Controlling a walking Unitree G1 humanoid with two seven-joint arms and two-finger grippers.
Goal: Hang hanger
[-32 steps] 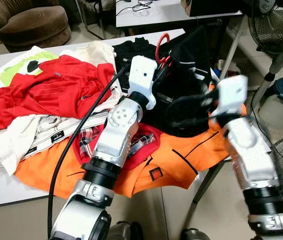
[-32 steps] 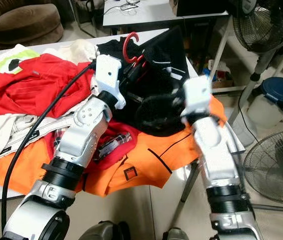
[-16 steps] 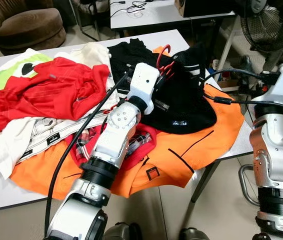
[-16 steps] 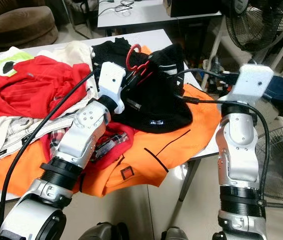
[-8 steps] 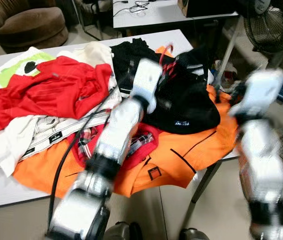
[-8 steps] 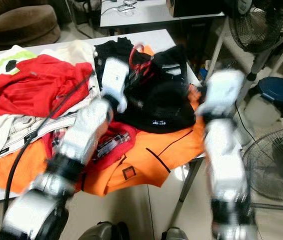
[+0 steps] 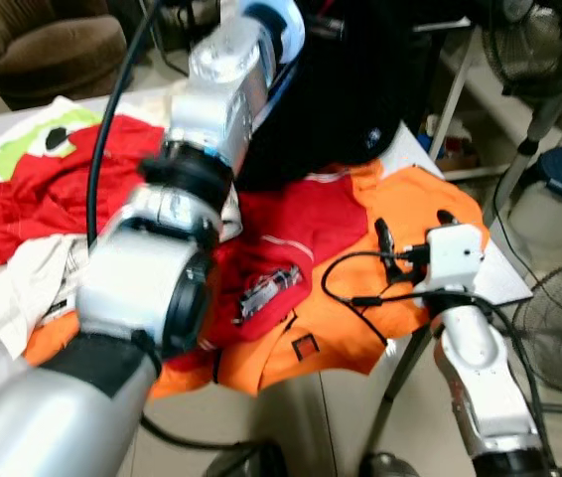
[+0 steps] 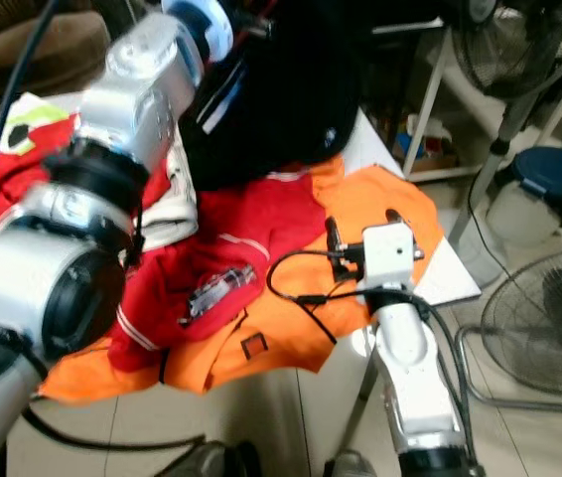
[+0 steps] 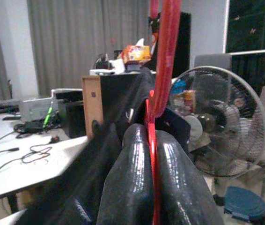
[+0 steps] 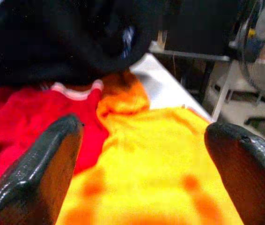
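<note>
**Robot Lifting Red Hanger and Black Garment Above Cluttered Counter**

The left end effector (image 9: 152, 185) is clamping a red hanger (image 9: 164, 61) between its two black fingers (image 9: 131, 187), which are pressing together on the thin red bar in the lower centre of the left wrist view. The hanger is rising from there to the top centre of that frame, with a black garment (image 7: 346, 89) draped around it. In the left eye view, the silver left arm (image 7: 177, 219) is reaching from the lower left to the top centre of the frame, and the black garment is hanging at the upper centre, above the pile.

The right end effector (image 10: 144, 154) is hovering with its fingers spread wide apart, gripping nothing, over an orange garment (image 7: 360, 298) at the centre right of the left eye view. Its wrist camera housing is sitting just above the near right corner of the white counter (image 7: 504, 283).

A red garment (image 7: 281, 238) is lying partly over the orange one at the centre of the frame, and more red and white clothing is spreading toward the left edge. A standing fan (image 9: 221, 117) is showing in the right half of the left wrist view, and a brown armchair (image 7: 48, 45) is sitting in the upper left corner of the left eye view.
</note>
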